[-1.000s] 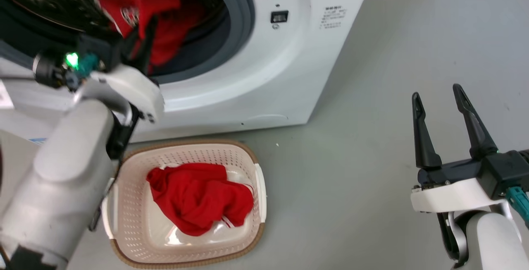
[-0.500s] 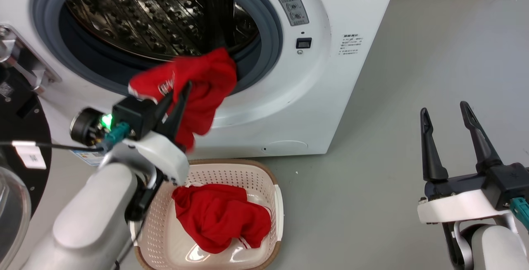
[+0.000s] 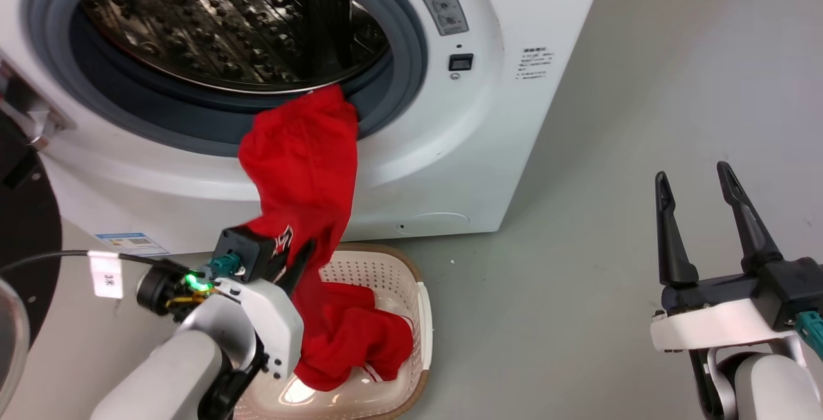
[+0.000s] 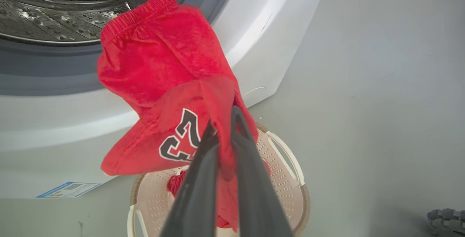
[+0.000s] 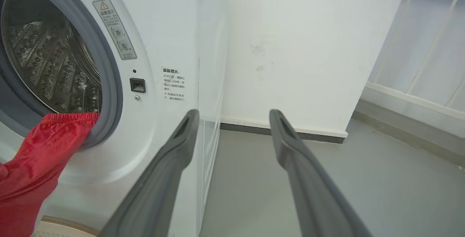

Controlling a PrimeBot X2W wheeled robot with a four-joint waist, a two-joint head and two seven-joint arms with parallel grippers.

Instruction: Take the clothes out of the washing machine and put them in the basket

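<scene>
My left gripper [image 3: 299,254] is pinched tight on a red numbered garment [image 3: 302,163]. It stretches from the lower right lip of the washing machine [image 3: 450,150] opening, waistband draped over the grey gasket [image 3: 411,60], down to the basket [image 3: 421,317] on the floor [image 3: 578,246] by the machine's front. A second red garment [image 3: 360,343], white-striped at its edge, lies in the basket, and my right gripper [image 3: 694,173] hangs spread wide over the floor, well apart from both.

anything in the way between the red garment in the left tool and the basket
Nothing visible blocks it. The basket sits below the left tool, which is shut on the red garment. The garment's top end hangs over the washing machine's gasket, and a second red garment lies in the basket.
</scene>
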